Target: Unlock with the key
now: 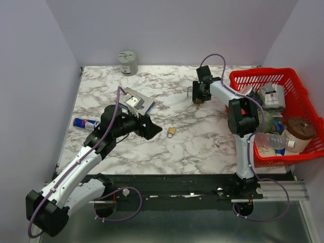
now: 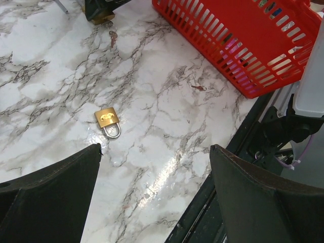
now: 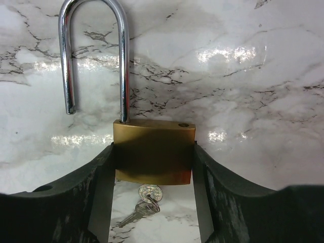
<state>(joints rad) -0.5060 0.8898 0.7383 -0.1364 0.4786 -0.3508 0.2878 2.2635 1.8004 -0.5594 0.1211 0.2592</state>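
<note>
My right gripper (image 3: 153,148) is opening around the brass body of a large padlock (image 3: 153,134), one finger on each side. Its steel shackle (image 3: 123,61) is sprung open, with one leg free of the body. A key (image 3: 150,193) sits in the bottom of the lock, and a second key hangs from its ring. In the top view this gripper (image 1: 199,96) is at the back of the table beside the basket. A small closed brass padlock (image 1: 171,131) (image 2: 108,121) lies flat mid-table. My left gripper (image 1: 152,130) (image 2: 155,147) hovers just left of it, open and empty.
A red basket (image 1: 298,76) (image 2: 212,40) with bottles and boxes fills the right side. A blue drink can (image 1: 85,123) lies at the left edge. A blue-and-white box (image 1: 137,103) lies behind the left arm. A grey tin (image 1: 128,63) stands at the back wall.
</note>
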